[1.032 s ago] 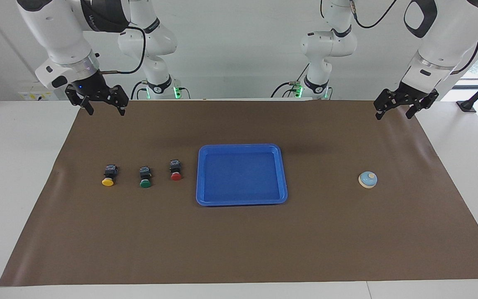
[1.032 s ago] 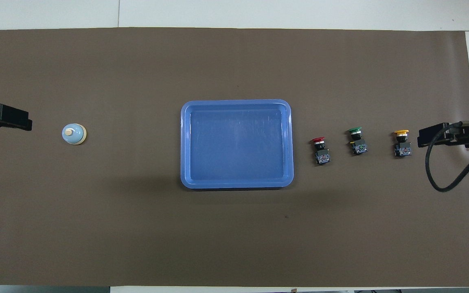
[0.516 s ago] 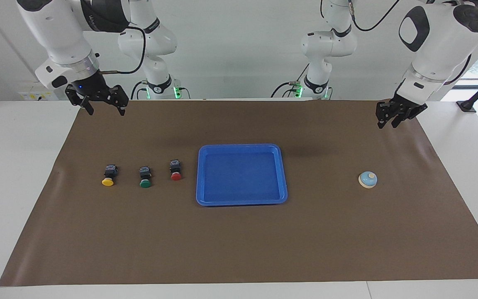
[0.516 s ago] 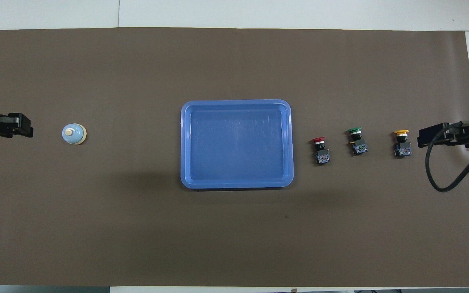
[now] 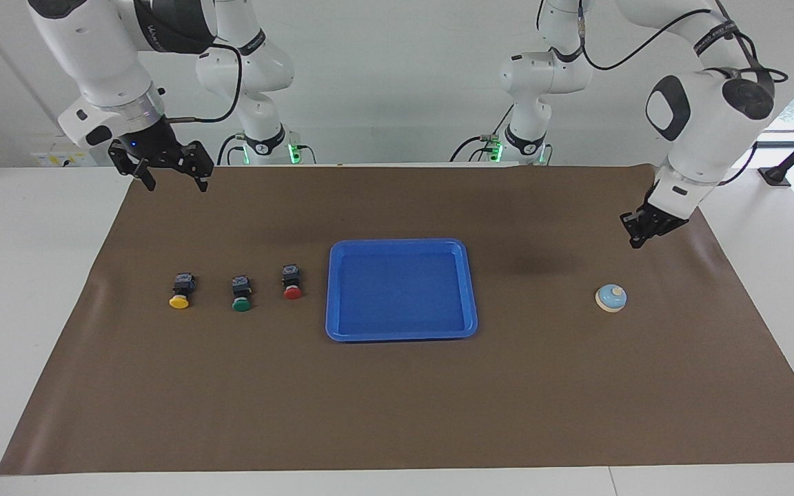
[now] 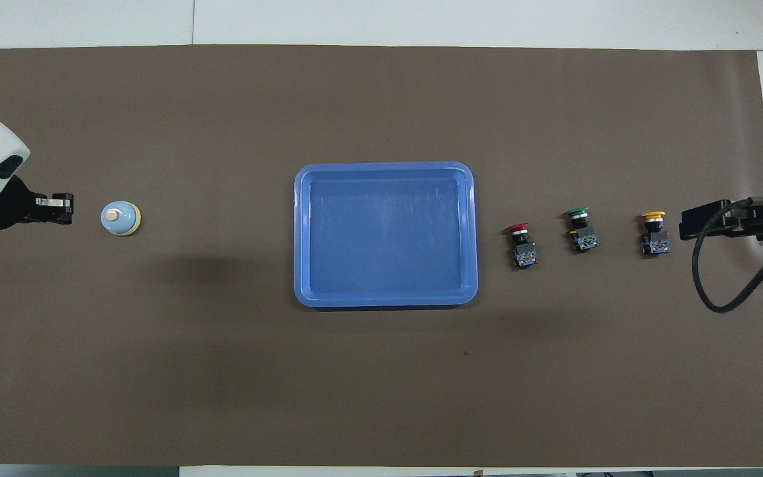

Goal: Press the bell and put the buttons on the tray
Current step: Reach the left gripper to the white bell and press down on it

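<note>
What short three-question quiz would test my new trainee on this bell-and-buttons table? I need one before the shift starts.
1. True or false: the tray already holds a button.
2. Which button lies nearest the tray? A) yellow button B) green button C) red button
3. Fill in: the left gripper, jaws shut, hangs above the mat near the ____, not touching it; the right gripper waits, jaws open.

Key: 1 false; 2 C; 3 bell.
</note>
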### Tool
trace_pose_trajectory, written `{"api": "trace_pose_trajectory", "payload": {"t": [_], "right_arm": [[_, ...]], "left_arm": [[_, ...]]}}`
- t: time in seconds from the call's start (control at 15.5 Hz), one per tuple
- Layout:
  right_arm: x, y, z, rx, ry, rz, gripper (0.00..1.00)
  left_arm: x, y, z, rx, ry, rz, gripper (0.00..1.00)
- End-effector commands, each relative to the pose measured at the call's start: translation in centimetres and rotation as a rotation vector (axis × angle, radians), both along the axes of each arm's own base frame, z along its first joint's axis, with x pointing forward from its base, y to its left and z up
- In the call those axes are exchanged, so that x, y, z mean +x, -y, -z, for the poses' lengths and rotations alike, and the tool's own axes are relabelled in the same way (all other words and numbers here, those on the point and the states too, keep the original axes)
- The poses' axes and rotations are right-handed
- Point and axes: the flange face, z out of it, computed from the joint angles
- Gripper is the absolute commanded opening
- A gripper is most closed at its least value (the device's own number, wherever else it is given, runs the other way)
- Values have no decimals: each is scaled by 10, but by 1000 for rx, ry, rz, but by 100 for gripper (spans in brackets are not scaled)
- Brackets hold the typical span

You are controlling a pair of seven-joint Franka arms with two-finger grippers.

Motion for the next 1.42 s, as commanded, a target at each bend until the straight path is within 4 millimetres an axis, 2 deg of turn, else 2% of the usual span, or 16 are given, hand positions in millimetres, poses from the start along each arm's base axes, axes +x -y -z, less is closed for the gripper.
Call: {"api": "trace_pose_trajectory", "payload": {"t": [0.0, 0.19, 0.32, 0.58, 0.84, 0.97, 1.03, 1.1, 1.16, 1.23, 1.29, 1.35], "right_arm": [[-2, 1, 0, -5, -8, 6, 100], [-2, 1, 0, -5, -8, 6, 100], [-2, 1, 0, -5, -8, 6, 100], [-2, 1, 0, -5, -8, 6, 100], [-2, 0, 0, -5, -8, 4, 100], [-2, 1, 0, -5, -8, 6, 100], [-2, 1, 0, -5, -7, 6, 100], [-2, 1, 0, -5, -8, 6, 100], [-2, 1, 0, -5, -7, 6, 100], [-2, 1, 0, -5, -8, 6, 100], [-2, 1, 0, -5, -7, 6, 100], [-2, 1, 0, -5, -8, 6, 100]], "left_arm": [[9, -13, 42, 18, 33, -2, 0], [17, -23, 81, 20, 42, -16, 0], [17, -24, 95, 20, 56, -16, 0], [13, -21, 113, 19, 61, -16, 0], [6, -17, 141, 18, 62, -9, 0], [4, -21, 147, 18, 65, -8, 0], [6, -22, 143, 19, 52, -10, 0], [12, -21, 126, 19, 33, -9, 0], [20, -20, 99, 20, -3, -10, 0], [25, -17, 68, 21, -41, -8, 10], [30, -14, 38, 21, -78, -8, 34], [30, -11, 13, 21, -109, -9, 65]]}}
